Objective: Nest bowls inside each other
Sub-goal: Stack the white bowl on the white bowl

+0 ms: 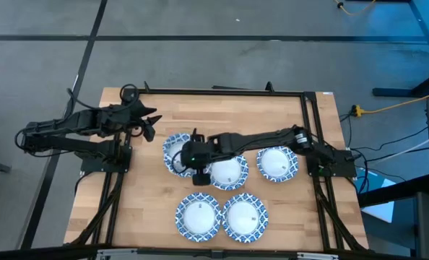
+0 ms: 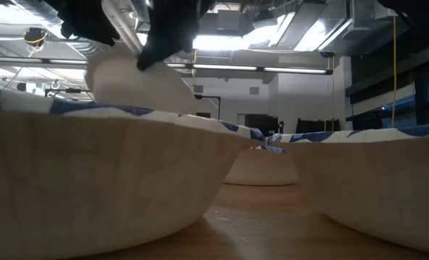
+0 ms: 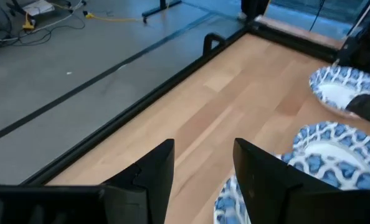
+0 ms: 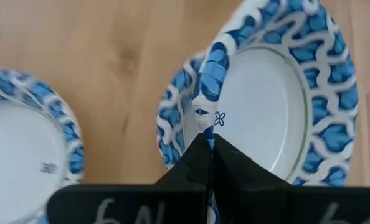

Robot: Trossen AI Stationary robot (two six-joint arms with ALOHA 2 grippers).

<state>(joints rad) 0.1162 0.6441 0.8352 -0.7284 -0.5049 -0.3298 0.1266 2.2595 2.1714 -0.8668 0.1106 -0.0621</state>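
Note:
Several blue-and-white rimmed bowls sit on their bases on the wooden table: one in the middle (image 1: 229, 173), one to its right (image 1: 277, 164), and two near the front edge (image 1: 198, 217) (image 1: 245, 217). My right gripper (image 1: 197, 165) reaches across to the left-middle bowl (image 1: 175, 153) and is shut on its rim. In the right wrist view this bowl (image 4: 278, 106) is tilted over another bowl's rim (image 4: 171, 127). In the low view its pale underside (image 2: 131, 81) is raised. My left gripper (image 1: 149, 123) is open, above the table's far-left part, touching nothing. My right gripper (image 4: 208, 152) pinches the bowl's patterned rim (image 4: 207, 93) between its two fingers, one inside the bowl and one outside. The fingers come from above, slanting from the table's right. The bowl is tilted, with its held side raised over the bowl beneath.
A black frame rail (image 1: 222, 92) runs along the table's far edge, and others run down both sides. Bare wood (image 1: 229, 115) lies between the far rail and the bowls. In the left wrist view, my open left fingers (image 3: 200, 168) point over bare wood beside the bowls (image 3: 334, 149).

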